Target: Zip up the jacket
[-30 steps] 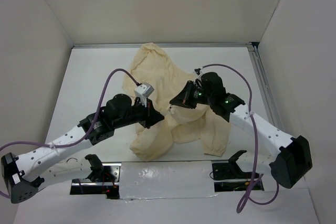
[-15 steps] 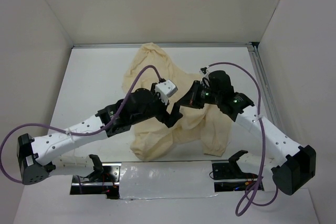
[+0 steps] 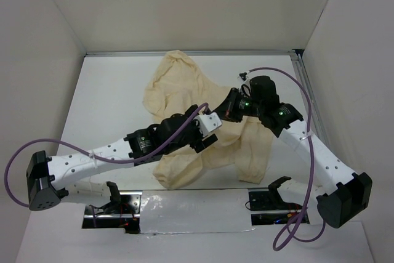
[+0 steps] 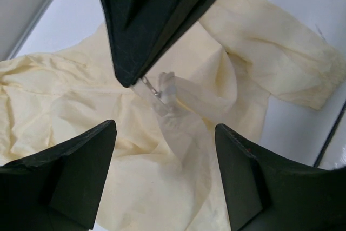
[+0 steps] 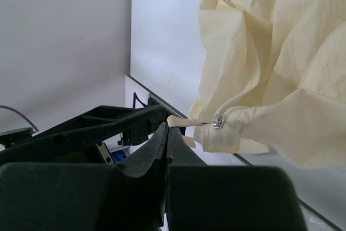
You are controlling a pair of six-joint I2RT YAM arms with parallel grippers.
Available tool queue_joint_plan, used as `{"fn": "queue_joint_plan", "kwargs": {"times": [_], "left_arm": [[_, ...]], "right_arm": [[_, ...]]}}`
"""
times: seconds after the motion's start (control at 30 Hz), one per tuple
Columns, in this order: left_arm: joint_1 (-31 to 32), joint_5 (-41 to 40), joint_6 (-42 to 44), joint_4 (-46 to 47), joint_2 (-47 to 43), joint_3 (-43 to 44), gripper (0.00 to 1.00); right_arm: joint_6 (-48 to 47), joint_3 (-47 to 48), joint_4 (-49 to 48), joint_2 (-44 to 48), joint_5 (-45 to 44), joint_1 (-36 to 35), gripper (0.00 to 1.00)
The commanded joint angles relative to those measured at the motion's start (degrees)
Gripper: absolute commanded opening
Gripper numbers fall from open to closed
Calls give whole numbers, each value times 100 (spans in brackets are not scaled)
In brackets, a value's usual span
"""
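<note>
Right wrist, wrinkled cream jacket (image 5: 259, 36), soft folds, silvery zipper pull (image 5: 218, 121)

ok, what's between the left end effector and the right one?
The zipper slider and jacket fabric, hanging by the zipper pull from the right end effector; left wrist view.

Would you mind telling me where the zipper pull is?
In the right wrist view, the zipper pull is pinched by the shut right gripper, left of the jacket.
</note>
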State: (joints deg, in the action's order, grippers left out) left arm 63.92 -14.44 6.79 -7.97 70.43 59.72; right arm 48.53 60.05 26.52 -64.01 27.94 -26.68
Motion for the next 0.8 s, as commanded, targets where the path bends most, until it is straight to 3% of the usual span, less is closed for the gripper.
{"fn": "queue_joint_plan", "kwargs": {"times": [0.0,0.4,0.5,0.57,0.7,0.77], "left_arm": [[50,-707,-125,655,66,-75,84],[94,-780,-169,955,576,136,79],[94,-954,-221,1042,717,232,66],[103,-1087,-230,1078,848,268,50],[103,-1140,-99,1183,1025,303,39],[103,-1307,-116,1184,1078,303,17]], "right_arm": [[77,165,-24,29,106,22,0],[358,-64,-235,169,-70,13,0],[367,-99,-253,187,-114,-4,0],[376,-134,-253,213,-131,-31,0],[385,-195,-262,248,-123,-13,0],[394,-204,-279,257,-149,-22,0]]}}
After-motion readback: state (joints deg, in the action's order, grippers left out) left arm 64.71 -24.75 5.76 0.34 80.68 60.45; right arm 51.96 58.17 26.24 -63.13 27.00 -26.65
